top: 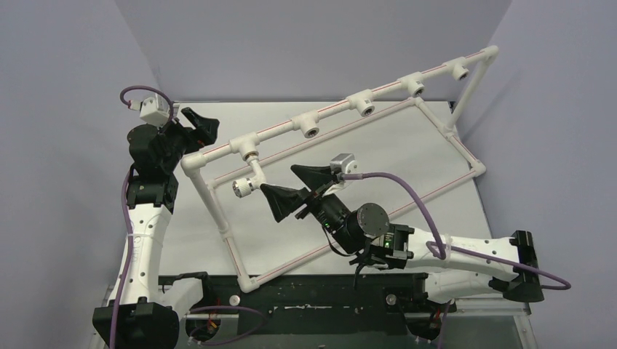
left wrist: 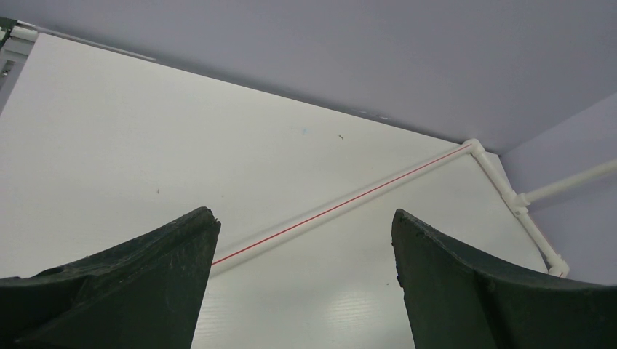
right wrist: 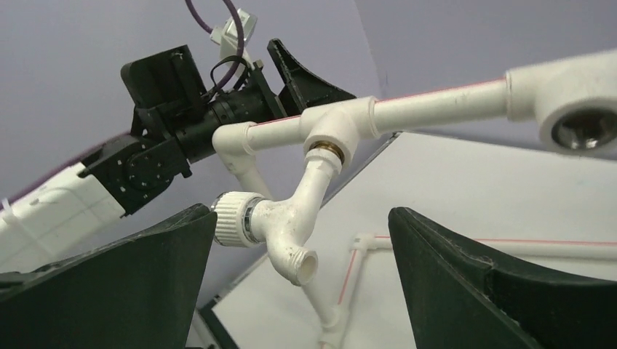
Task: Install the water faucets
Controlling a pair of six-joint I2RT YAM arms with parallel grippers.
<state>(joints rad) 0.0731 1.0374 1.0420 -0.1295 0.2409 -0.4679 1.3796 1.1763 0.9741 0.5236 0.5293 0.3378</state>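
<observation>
One white water faucet (top: pixel 249 178) hangs from the leftmost tee socket (top: pixel 251 144) of the white pipe frame (top: pixel 220 215), its brass thread in the socket. In the right wrist view the faucet (right wrist: pixel 295 214) shows its ribbed knob (right wrist: pixel 233 217) on the left and its spout (right wrist: pixel 302 267) pointing down and towards the camera. My right gripper (top: pixel 277 177) (right wrist: pixel 302 213) stands open just in front of the faucet, fingers on either side and clear of it. My left gripper (top: pixel 200 120) (left wrist: pixel 305 216) is open and holds nothing, behind the frame's left corner.
Several more tee sockets (top: pixel 311 131) line the raised top pipe with nothing in them; one (right wrist: pixel 582 109) shows its threaded bore. A red-striped base pipe (left wrist: pixel 349 200) lies on the white table (top: pixel 378 167). Lilac walls (top: pixel 305 43) close in the back and sides.
</observation>
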